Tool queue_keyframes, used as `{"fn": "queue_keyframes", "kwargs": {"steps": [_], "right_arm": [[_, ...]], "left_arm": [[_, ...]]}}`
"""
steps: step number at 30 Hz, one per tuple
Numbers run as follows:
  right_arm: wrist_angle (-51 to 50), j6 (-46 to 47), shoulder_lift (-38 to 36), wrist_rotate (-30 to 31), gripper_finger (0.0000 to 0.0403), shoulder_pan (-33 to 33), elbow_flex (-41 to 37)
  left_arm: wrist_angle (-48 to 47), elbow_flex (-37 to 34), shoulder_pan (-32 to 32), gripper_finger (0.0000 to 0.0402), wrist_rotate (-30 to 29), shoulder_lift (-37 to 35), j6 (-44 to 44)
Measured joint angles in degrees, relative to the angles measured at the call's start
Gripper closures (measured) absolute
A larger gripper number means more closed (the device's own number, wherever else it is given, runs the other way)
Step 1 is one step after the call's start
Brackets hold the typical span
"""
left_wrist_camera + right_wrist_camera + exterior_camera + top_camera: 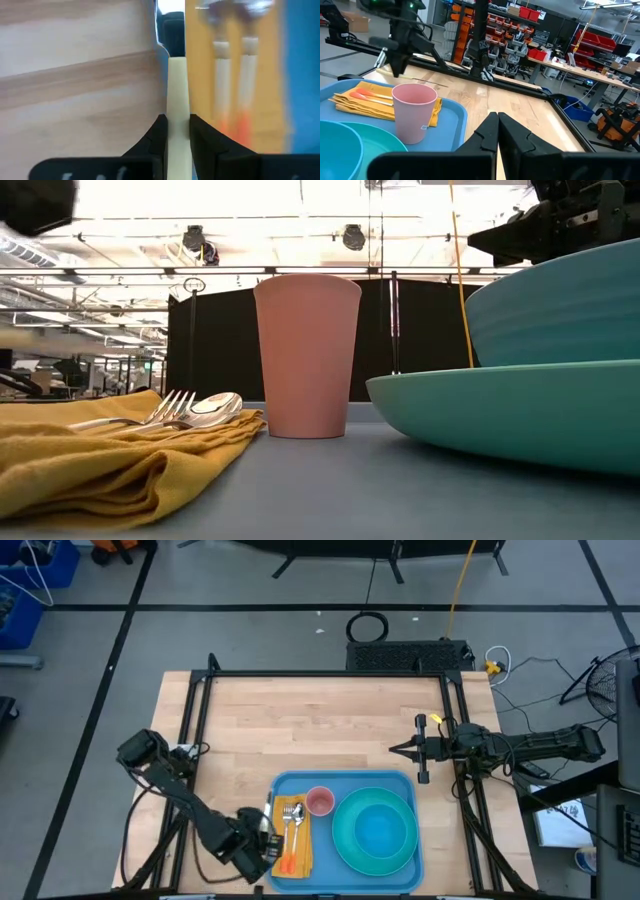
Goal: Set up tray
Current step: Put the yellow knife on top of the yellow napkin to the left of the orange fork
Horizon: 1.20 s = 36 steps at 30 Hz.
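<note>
Two dark jointed arms; black tapered fingers [492,131] (matte finish).

Light-blue plastic tray [400,870]; round teal plate [375,832]; pink cup [319,801]; mustard-yellow cloth napkin [300,850]; orange-handled cutlery [287,862]; pale wooden table [320,725].

L tool [177,131] on knife handle [178,95]

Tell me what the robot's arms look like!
Both arms are dark, nearly black, built of chunky jointed segments. The left gripper and right gripper each end in two black wedge-shaped fingers. The right arm carries a small yellow tag near its wrist.
</note>
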Motion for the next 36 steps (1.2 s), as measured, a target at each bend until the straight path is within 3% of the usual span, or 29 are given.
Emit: {"fn": "queue_keyframes", "kwargs": {"steps": [9,36], "right_arm": [[0.0,-0.22,-0.01,0.0,0.0403,-0.01,0.0],[-0.1,-0.87,0.08,0.0,0.0403,-0.01,0.0]], "left_arm": [[2.51,3.92,4.61,0.0349,0.49,0.39,5.73],[8.35,3.94,3.32,0.0349,3.9,9.2,-1.42]]}}
